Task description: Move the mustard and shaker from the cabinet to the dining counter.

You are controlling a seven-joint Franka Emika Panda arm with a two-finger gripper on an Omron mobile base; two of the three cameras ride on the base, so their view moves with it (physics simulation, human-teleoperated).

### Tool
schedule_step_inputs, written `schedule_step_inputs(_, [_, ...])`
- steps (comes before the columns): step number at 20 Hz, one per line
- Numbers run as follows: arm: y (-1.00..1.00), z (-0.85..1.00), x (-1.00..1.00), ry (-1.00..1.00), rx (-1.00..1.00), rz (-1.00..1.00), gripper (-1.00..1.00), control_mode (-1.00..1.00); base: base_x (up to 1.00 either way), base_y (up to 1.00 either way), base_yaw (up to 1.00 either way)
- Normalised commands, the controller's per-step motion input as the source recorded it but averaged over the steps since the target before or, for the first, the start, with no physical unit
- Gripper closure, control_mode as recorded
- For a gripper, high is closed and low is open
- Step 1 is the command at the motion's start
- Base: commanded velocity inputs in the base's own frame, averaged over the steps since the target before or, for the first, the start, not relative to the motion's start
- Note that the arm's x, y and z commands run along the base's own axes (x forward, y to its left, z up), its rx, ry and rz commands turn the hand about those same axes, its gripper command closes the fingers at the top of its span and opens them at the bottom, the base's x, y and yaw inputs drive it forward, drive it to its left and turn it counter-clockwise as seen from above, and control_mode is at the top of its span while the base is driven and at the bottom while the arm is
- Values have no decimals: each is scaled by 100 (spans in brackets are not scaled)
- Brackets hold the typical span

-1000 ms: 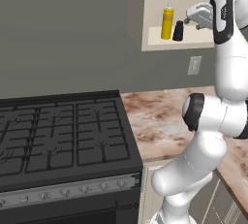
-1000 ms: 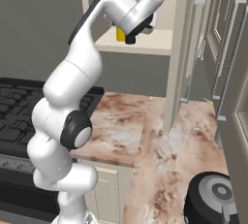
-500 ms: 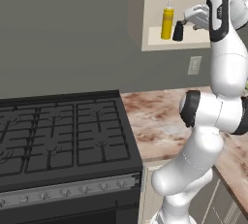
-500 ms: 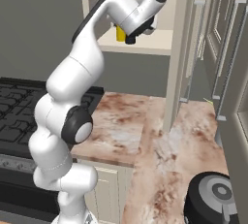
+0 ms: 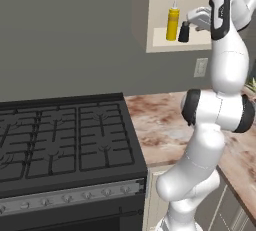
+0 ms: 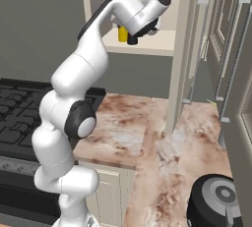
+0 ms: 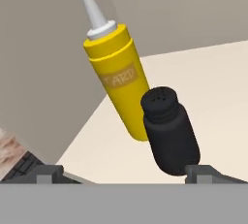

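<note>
Left base view, left to right: black stove (image 5: 60,140); marbled worktop (image 5: 160,120) adjoining it; above, the open cabinet (image 5: 165,45), whose pale shelf carries the mustard (image 5: 172,22) upright, with the shaker (image 5: 184,32) just beside it on the right. The claw (image 5: 192,17) is raised to shelf height, right of the shaker. In the hand view, the fingertips (image 7: 48,173) stand apart, the shaker (image 7: 169,131) apparently between them but not clamped; contact cannot be judged.

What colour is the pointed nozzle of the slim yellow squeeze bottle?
White, on the slim yellow squeeze bottle; the hand view shows it best.
</note>
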Motion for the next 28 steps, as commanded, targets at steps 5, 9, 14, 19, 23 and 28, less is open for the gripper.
schedule_step_inputs(5, [-10,-2,31,0,0,4,-100,-100,0,0,0])
schedule_step_inputs(9, [-22,0,38,0,0,3,-100,-100,0,0,0])
schedule_step_inputs(14, [-15,0,32,0,0,5,-100,-100,0,0,0])
schedule_step_inputs(19, [-5,-3,4,0,0,8,-100,-100,0,0,0])
schedule_step_inputs(23, [2,-4,-12,0,0,12,-100,-100,0,0,0])
schedule_step_inputs(28, [23,0,-13,0,0,15,-100,-100,0,0,0])
